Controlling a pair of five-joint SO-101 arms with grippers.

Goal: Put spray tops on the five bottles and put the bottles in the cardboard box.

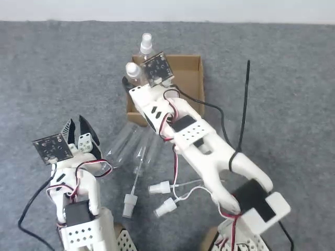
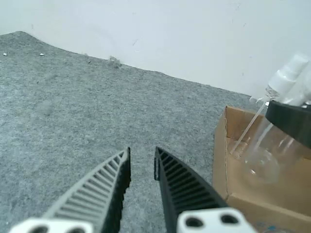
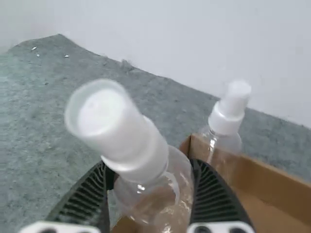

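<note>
While left fingers (image 2: 171,190) stay nearly shut, right fingers (image 3: 210,200) grip capped bottle (image 3: 138,162).

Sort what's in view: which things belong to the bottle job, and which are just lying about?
Job: cardboard box; standing bottle in it; held bottle in right gripper; uncapped bottles lying on carpet; three loose spray tops.
Lying about: small white bits.

My grey worktop (image 1: 293,104): cardboard box (image 1: 192,78), clear bottles (image 1: 123,142) lying flat, three loose spray tops (image 1: 159,187).
</note>
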